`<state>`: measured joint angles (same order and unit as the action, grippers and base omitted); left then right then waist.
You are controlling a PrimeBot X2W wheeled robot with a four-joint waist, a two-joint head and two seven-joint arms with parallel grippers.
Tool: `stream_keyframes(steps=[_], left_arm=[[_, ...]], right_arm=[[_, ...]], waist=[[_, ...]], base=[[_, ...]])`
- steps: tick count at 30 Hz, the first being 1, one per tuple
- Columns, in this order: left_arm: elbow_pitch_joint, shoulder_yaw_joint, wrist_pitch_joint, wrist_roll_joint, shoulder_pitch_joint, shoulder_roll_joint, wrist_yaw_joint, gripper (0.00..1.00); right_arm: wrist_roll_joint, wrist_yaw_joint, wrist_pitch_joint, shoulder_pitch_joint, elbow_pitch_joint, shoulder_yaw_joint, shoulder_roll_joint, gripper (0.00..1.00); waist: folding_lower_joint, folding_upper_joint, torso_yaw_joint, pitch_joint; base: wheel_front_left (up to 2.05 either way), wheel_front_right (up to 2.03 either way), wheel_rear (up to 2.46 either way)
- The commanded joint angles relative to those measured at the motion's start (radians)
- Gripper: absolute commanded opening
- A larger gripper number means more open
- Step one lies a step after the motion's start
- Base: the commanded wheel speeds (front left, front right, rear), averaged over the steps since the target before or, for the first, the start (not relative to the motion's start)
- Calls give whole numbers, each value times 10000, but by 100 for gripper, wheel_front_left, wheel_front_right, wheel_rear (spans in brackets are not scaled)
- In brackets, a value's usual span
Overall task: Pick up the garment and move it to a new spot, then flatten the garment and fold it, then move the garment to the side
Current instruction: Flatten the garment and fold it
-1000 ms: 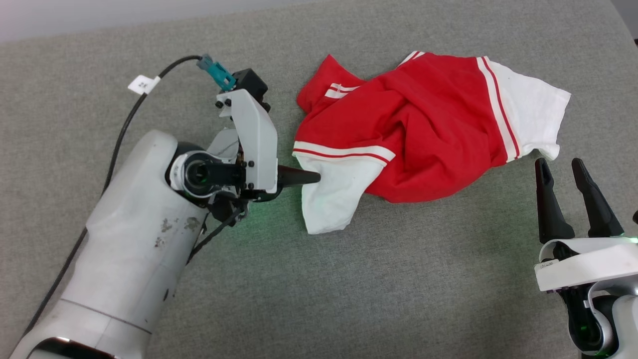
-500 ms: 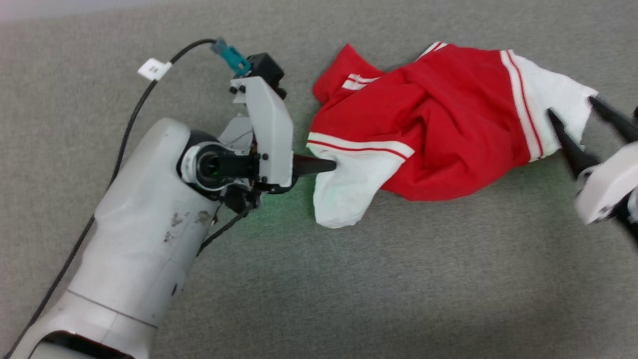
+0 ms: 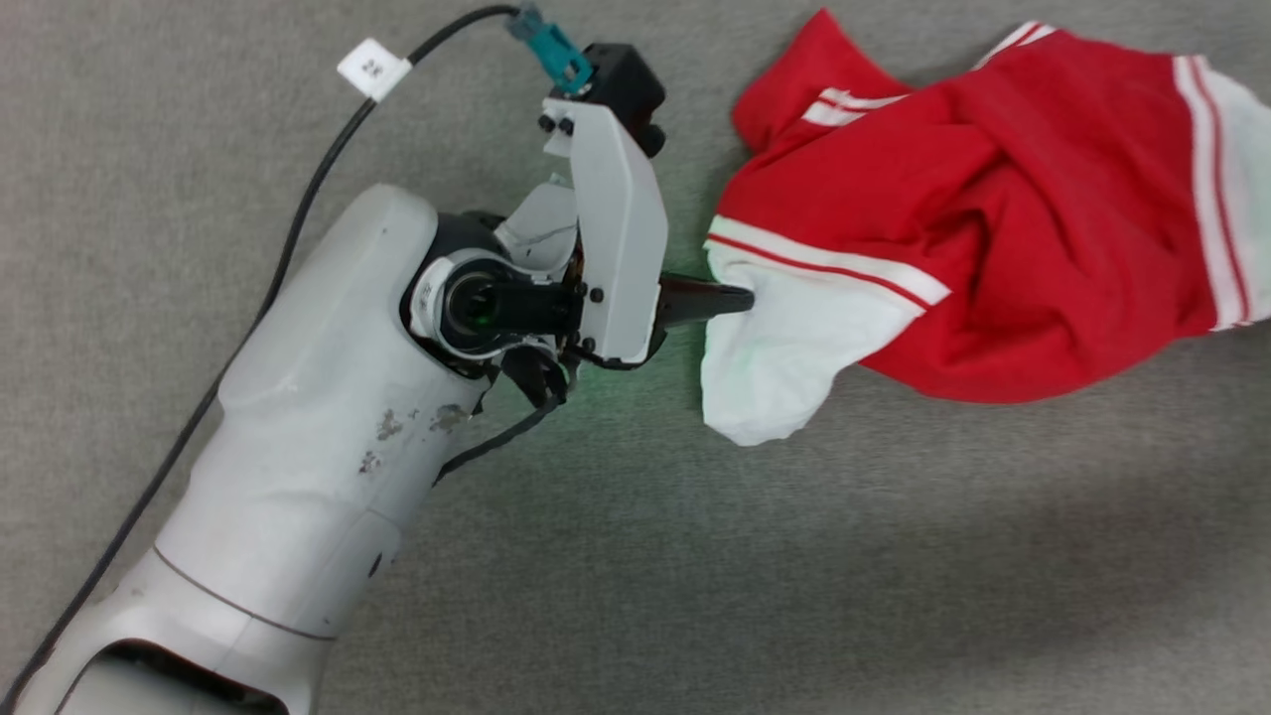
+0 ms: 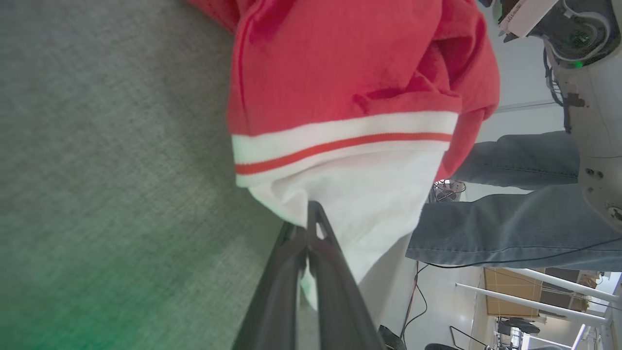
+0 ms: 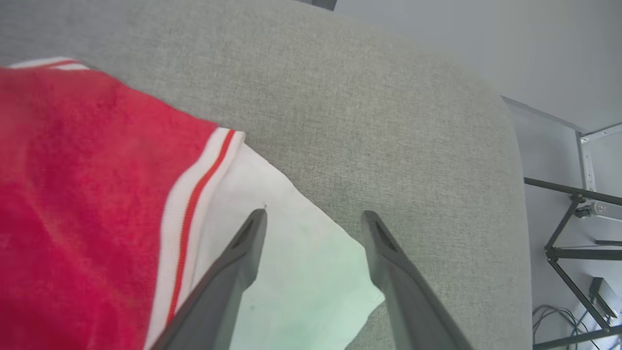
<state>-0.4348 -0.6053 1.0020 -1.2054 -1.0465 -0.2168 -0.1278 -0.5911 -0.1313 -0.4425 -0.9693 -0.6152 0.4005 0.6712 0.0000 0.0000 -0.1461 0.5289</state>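
The left gripper, pinched shut on a white sleeve, holds the crumpled red jersey at the head view's upper right. The right gripper has swung across and down, jaws wide over the other sleeve, near the grey surface's rounded edge. A two-handed lift looks ready, with open room below.

Left tool: forearm extended, jaws pinched together on the garment. Right tool: jaws spread wide apart.
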Motion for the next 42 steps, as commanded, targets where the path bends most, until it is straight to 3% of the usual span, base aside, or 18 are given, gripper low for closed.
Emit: stream_keyframes(steps=[1,12,13,14,15,22,32,37,42], left_arm=[[58,-20,-15,-68,-87,-5,-42,0],[869,-389,59,-330,-119,-149,-36,0],[896,-406,57,-354,-129,-154,-36,0],[931,-417,33,-357,-152,-163,-36,0],[951,-431,10,-366,-177,-170,-36,0],[899,-434,-495,-423,-199,-148,-36,0],[696,-114,-2289,-527,-94,-392,-37,0],[273,252,-3454,-88,-499,-826,-37,0],[-856,558,-4875,929,-1440,-1157,120,0]], right_arm=[[-44,10,-60,-188,-106,121,32,100],[-1256,-21,-562,-837,-1275,2407,24,100],[-1367,-25,-669,-799,-1281,2610,13,61],[-1528,-25,-734,-785,-1297,2804,31,5],[-1675,-27,-742,-816,-1315,2944,87,0],[-2234,-10,-158,-1189,-1491,3516,423,0],[-3183,4,1467,-1920,-1202,3238,430,0],[-3175,4,2489,-2479,-1361,2860,130,0],[-2803,4,3710,-3403,-2317,2226,-501,0]], waist=[[0,0,391,421],[0,0,622,659],[0,0,619,653],[0,0,612,650],[0,0,606,647],[0,0,571,314],[0,0,937,-951],[0,0,1182,-1241],[0,0,1400,-1281]], base=[[0,0,0],[0,0,0],[0,0,0],[0,0,0],[0,0,0],[0,0,0],[0,0,0],[0,0,0],[0,0,0]])
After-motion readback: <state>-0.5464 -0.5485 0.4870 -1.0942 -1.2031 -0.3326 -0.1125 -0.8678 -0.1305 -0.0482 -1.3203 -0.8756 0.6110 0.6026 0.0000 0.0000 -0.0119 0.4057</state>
